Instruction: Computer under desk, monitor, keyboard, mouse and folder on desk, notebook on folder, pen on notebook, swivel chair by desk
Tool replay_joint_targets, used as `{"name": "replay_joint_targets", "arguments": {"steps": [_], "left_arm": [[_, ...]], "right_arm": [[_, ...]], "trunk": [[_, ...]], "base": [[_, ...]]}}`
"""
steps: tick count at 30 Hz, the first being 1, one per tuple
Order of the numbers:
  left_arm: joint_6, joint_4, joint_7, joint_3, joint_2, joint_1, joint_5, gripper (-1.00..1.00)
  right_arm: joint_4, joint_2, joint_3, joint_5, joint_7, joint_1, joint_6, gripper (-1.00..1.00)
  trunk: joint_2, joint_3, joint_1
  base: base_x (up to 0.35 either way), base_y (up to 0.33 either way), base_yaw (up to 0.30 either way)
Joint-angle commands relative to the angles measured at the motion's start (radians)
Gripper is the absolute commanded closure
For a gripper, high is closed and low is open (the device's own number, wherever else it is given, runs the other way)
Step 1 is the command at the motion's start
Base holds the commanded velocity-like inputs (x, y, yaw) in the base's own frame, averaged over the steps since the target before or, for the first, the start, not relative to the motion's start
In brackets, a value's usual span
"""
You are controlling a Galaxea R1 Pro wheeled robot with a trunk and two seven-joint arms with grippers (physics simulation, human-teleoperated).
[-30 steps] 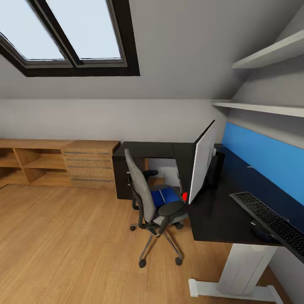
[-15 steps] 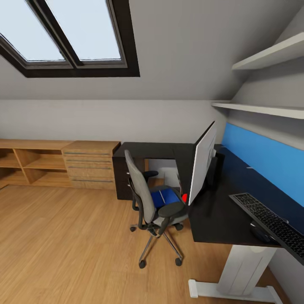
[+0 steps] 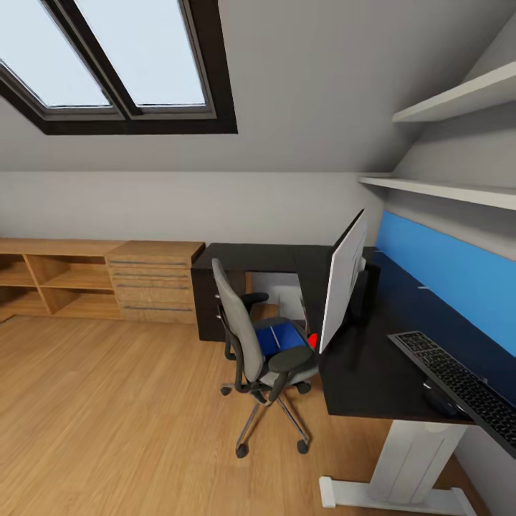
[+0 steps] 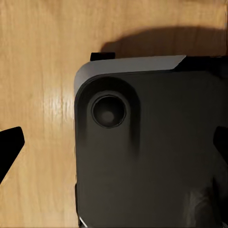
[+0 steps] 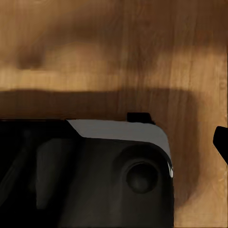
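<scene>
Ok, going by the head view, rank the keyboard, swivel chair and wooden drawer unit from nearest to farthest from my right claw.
1. keyboard: on the near right end of the desk, nearest.
2. swivel chair: on the floor by the desk's inner corner, with the folder on its seat.
3. wooden drawer unit: at the back left, farthest.

desk (image 3: 373,358) black top, blue panel | folder (image 3: 278,337) bright blue | swivel chair (image 3: 240,326) grey
</scene>
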Motion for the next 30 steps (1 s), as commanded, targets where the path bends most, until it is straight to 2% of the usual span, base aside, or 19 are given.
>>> {"name": "replay_joint_targets", "arguments": {"steps": [1, 4, 7, 10, 13, 15, 16, 20, 21, 22, 30], "left_arm": [[-0.006, -0.014, 0.001, 0.000, 0.001, 0.000, 0.000, -1.00], [-0.028, -0.119, 0.003, 0.001, 0.008, 0.000, 0.000, -1.00], [-0.033, -0.225, 0.002, 0.002, 0.006, -0.001, 0.000, -1.00], [-0.038, -0.314, -0.001, 0.003, 0.003, -0.001, 0.000, -1.00], [-0.042, -0.349, -0.004, 0.003, 0.004, -0.001, 0.000, -1.00], [-0.053, -0.347, -0.006, 0.005, 0.007, -0.001, 0.000, -1.00], [-0.123, -0.323, -0.007, 0.006, 0.009, -0.001, -0.001, -1.00], [-0.227, -0.273, -0.004, 0.005, 0.008, -0.001, -0.001, -1.00], [-0.273, -0.247, -0.002, 0.004, 0.007, -0.001, -0.001, -1.00], [-0.365, -0.202, 0.003, 0.005, 0.004, -0.001, 0.000, -1.00], [-0.376, -0.195, 0.003, 0.009, 0.006, -0.001, 0.004, -1.00]], "right_arm": [[-0.020, 0.000, -0.001, -0.001, 0.000, 0.001, -0.015, -1.00], [-0.112, 0.002, -0.001, -0.002, 0.000, 0.001, -0.091, -1.00], [-0.193, 0.017, 0.000, -0.002, 0.000, 0.001, -0.157, -1.00], [-0.239, 0.039, 0.001, -0.002, 0.000, 0.000, -0.228, -1.00], [-0.247, 0.051, 0.001, -0.001, 0.000, -0.001, -0.311, -1.00], [-0.237, 0.053, 0.001, -0.001, 0.000, -0.001, -0.341, -1.00], [-0.220, 0.054, 0.002, 0.001, 0.000, -0.001, -0.358, -1.00], [-0.207, 0.053, 0.003, 0.002, 0.001, -0.001, -0.365, -1.00], [-0.203, 0.053, 0.003, 0.002, 0.001, -0.001, -0.367, -1.00], [-0.156, 0.050, 0.004, 0.004, 0.001, -0.001, -0.374, -1.00], [-0.143, 0.053, 0.004, 0.004, 0.001, -0.001, -0.376, -1.00]], "trunk": [[0.007, 0.002, -0.004], [0.028, 0.012, -0.015], [0.049, 0.021, -0.027], [0.063, 0.027, -0.035], [0.063, 0.027, -0.035], [0.063, 0.027, -0.035], [0.063, 0.027, -0.035], [0.063, 0.027, -0.035], [0.063, 0.027, -0.035], [0.063, 0.027, -0.035], [0.063, 0.027, -0.035]], "base": [[0.000, 0.000, 0.000], [0.000, 0.000, 0.000], [0.000, 0.000, 0.000], [0.000, 0.000, 0.000], [0.000, 0.000, 0.000], [0.000, 0.000, 0.000], [0.000, 0.000, 0.000], [0.000, 0.000, 0.000], [0.000, 0.000, 0.000], [0.000, 0.000, 0.000], [0.000, 0.000, 0.000]]}}
